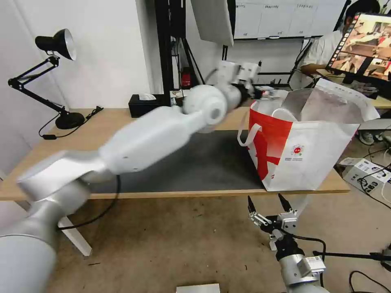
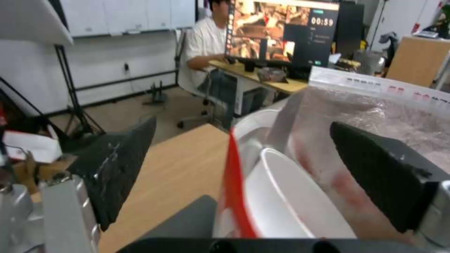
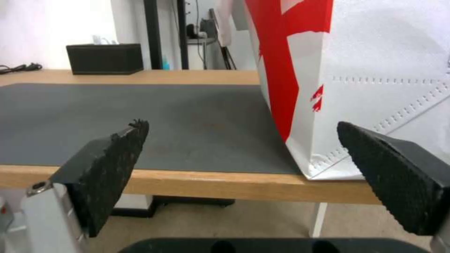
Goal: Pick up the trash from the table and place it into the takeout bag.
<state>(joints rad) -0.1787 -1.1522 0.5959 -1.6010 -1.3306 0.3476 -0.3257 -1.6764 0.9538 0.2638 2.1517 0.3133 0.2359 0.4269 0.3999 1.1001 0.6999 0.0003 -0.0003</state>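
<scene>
With our left gripper (image 2: 239, 165) spread wide and empty above the boxy red-and-white takeout bag (image 1: 309, 162), where a white round plastic bowl (image 2: 286, 200) lies, we judge drop-off done and withdrawal next; our right gripper (image 1: 266, 205) hangs open just above the level of the light-wood table (image 1: 134, 122).

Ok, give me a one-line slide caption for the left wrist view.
Left hand, fingers open and empty, poised at the takeout bag rim, a white bowl inside against the foil lining.
</scene>
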